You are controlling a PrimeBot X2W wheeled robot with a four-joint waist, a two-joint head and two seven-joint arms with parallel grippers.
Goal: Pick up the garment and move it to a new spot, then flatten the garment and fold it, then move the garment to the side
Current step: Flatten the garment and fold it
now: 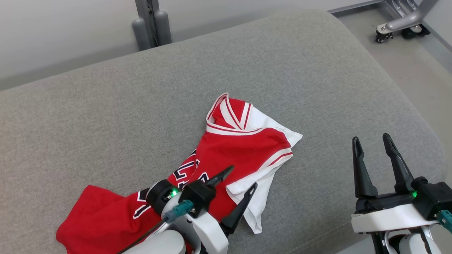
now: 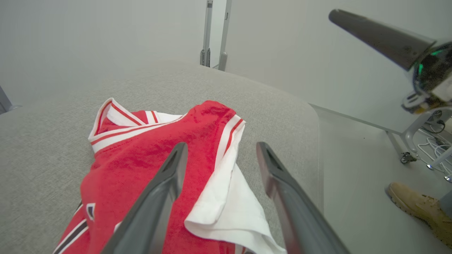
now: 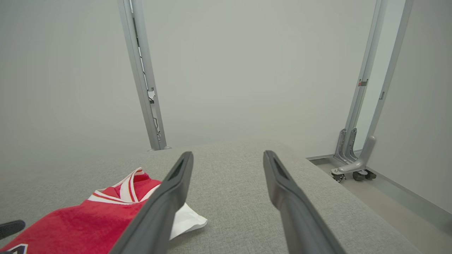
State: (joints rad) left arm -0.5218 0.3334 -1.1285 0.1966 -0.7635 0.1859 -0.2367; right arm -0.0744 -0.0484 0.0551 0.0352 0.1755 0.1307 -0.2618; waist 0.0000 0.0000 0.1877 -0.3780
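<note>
Jersey (image 1: 240,148) lies crumpled on grey cushion (image 1: 106,106), red side up, white lining showing at its right edge. Left gripper (image 1: 243,175) sits over jersey's near part, jaws spread, nothing gripped; white fold lies under the gap. Right gripper (image 1: 370,137) also spread and empty, well right of jersey, over bare cushion.

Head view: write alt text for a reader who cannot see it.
A crumpled red and white basketball jersey lies on a grey fabric cushion. The robot's left gripper is open over the jersey's near part; the right gripper is open too, off to the right above bare cushion.
</note>
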